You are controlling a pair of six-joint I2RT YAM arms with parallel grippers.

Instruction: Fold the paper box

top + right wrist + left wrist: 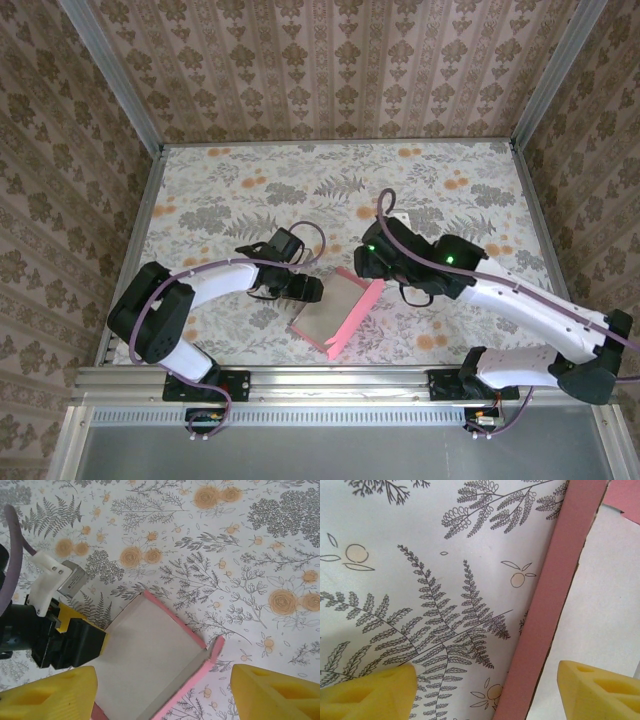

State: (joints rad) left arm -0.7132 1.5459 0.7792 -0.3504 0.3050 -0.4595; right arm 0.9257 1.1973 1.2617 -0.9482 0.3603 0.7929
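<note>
Pink paper box (332, 318), wall w/in L pincer (486, 672), under R pincer (162, 680)

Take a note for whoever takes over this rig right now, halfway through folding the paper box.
Left gripper: open, jaws astride one pink wall of the paper box, not touching it.
Right gripper: open, above the box, holding nothing.
Box: lies unfolded, pale inside up, long pink flap raised on the right arm's side.
Done: some edges stand up.
Left: fold the remaining flaps in and close the box.
</note>
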